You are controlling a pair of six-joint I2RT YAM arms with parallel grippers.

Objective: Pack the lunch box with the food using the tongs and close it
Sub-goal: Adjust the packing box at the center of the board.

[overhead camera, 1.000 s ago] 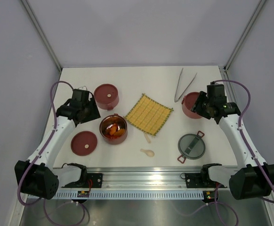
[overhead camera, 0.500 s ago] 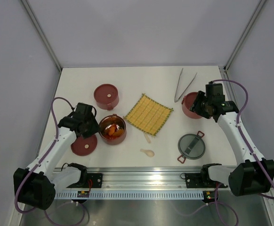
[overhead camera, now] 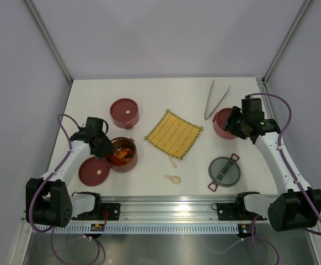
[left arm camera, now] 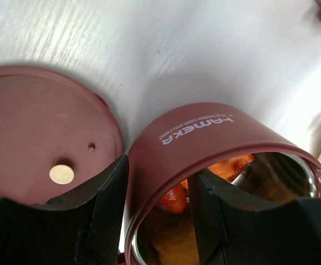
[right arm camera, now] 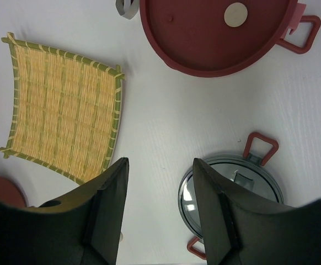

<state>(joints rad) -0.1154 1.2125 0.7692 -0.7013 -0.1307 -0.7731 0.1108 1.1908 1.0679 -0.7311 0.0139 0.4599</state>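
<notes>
We see the left end effector [left arm camera: 158, 168] set over the rim of the open tier [left arm camera: 204, 130]. One finger [left arm camera: 108, 210] is outside the dark-red wall and the other is inside the steel bowl. The pair is not clamped on that wall. Inside the tier lies the food [left arm camera: 174, 200], red-orange pieces against the shiny lining. Just left of the tier a flat red disc lid [left arm camera: 39, 127] lies on the white counter [left arm camera: 215, 49], its edge close against the tier's wall. Farther back stands a second tier [overhead camera: 124, 113] with its disc in place.

The right end effector [right arm camera: 160, 165] hangs above the counter, its fingers spread at a middling width with nothing between them. Below it lies the grey top lid [right arm camera: 254, 187] with red clips, partly hidden by one finger. Ahead of it sits a third tier [right arm camera: 215, 33], covered by a disc, with a red handle loop at its side. The yellow woven mat [right arm camera: 61, 110] lies between the two arms. The tongs [overhead camera: 215, 99] lie on the counter behind the third tier, their joined end near its rim, and neither end effector touches them. A small cream spoon [overhead camera: 172, 178] lies on the near side of the mat.
</notes>
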